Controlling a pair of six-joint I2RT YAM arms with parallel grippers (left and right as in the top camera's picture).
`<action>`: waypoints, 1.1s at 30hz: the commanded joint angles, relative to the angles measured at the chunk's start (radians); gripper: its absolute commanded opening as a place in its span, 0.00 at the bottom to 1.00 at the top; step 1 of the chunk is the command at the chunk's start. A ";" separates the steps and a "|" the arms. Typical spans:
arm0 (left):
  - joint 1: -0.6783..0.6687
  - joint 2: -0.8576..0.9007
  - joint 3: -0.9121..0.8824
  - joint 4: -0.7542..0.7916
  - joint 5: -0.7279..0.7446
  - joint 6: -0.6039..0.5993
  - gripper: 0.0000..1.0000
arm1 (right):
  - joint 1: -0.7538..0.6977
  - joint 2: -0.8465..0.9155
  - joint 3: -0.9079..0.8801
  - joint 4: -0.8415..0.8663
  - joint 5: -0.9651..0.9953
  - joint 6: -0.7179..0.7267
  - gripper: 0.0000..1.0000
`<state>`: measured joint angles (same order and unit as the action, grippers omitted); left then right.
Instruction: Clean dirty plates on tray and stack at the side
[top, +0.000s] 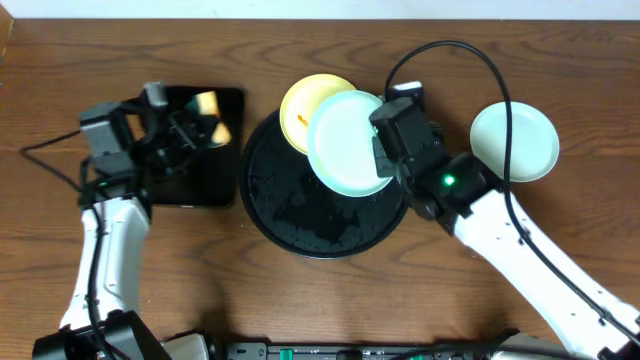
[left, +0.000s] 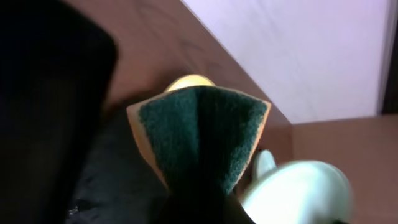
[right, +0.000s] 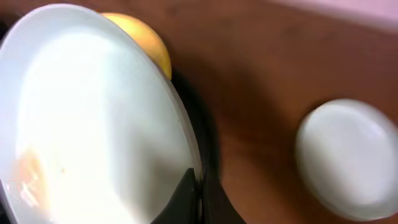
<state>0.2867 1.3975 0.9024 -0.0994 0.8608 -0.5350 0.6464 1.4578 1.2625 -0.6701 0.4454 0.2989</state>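
Note:
My right gripper (top: 385, 145) is shut on the rim of a mint-blue plate (top: 345, 142) and holds it tilted above the round black tray (top: 300, 215). In the right wrist view this plate (right: 93, 118) has an orange smear at lower left. The pale yellow plate (top: 305, 105) lies at the tray's far edge, partly under the held plate. A second mint-blue plate (top: 515, 142) sits on the wood table to the right. My left gripper (top: 190, 130) is shut on a yellow sponge with a green scouring face (left: 199, 134), above the rectangular black tray (top: 200, 165).
The rectangular black tray stands left of the round tray. A black cable (top: 500, 90) loops over the right arm and across the right plate. Bare wood tabletop (top: 300, 300) lies in front.

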 joint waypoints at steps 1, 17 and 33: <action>0.086 -0.004 0.010 -0.077 0.009 0.126 0.08 | 0.121 -0.006 0.007 -0.011 0.397 -0.163 0.01; 0.116 0.002 -0.008 -0.168 -0.087 0.142 0.08 | 0.412 0.159 0.006 0.092 0.917 -0.136 0.01; 0.100 0.002 -0.008 -0.222 -0.087 0.142 0.08 | -0.074 0.066 0.006 -0.024 -0.157 0.188 0.01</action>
<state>0.4011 1.3987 0.9016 -0.3141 0.7780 -0.4133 0.7059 1.5898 1.2625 -0.6769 0.6628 0.3401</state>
